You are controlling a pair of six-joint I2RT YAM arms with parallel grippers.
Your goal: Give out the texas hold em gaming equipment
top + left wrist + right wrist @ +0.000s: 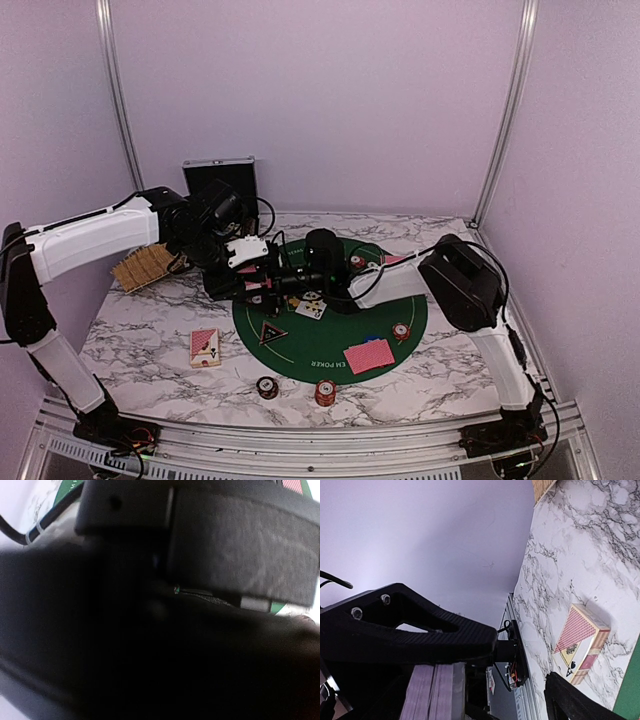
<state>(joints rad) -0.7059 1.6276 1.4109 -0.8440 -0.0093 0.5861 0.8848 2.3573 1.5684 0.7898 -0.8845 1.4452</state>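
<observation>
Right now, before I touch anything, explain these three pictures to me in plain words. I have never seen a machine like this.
These are two robot arms bolted to a marble table, each ending in a two-finger gripper. The wide picture looks down from above and behind them. The other two come from small cameras on the wrists. The left wrist picture is almost all dark and shows little.

The left gripper and right gripper meet over a round green mat. The left one is partly open and the right one stands wide. The edge of a card stack shows by the right fingers, but I cannot tell which gripper holds it.

On the mat lie red-backed cards, a triangular marker and a chip. Off it sit a card box and two chip stacks. A case stands behind.
</observation>
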